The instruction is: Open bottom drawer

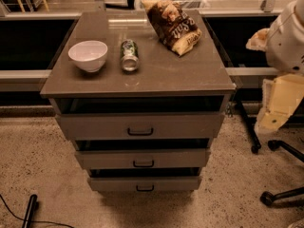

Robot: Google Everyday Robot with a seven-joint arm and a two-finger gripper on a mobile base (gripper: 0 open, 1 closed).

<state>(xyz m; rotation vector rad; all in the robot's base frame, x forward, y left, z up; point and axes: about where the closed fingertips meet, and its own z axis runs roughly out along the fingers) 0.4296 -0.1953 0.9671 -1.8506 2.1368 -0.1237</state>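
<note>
The bottom drawer (109, 184) is the lowest and slimmest of three grey-brown fronts, with a small black bar handle (145, 188) at its centre. A dark gap shows above it. The middle drawer (104, 159) and the tall top drawer (95, 126) sit above it, each with a like handle. My gripper (275, 113), cream-coloured on a white arm (287, 37), hangs to the right of the cabinet higher than the cabinet top. It is well apart from all the handles and touches nothing.
On the cabinet top (156, 75) stand a white bowl (88, 55), a can lying on its side (128, 55) and a brown snack bag (173, 25). Black chair legs with castors (273, 175) stand at the right on the speckled floor. A black cable and rod (28, 212) lie at the lower left.
</note>
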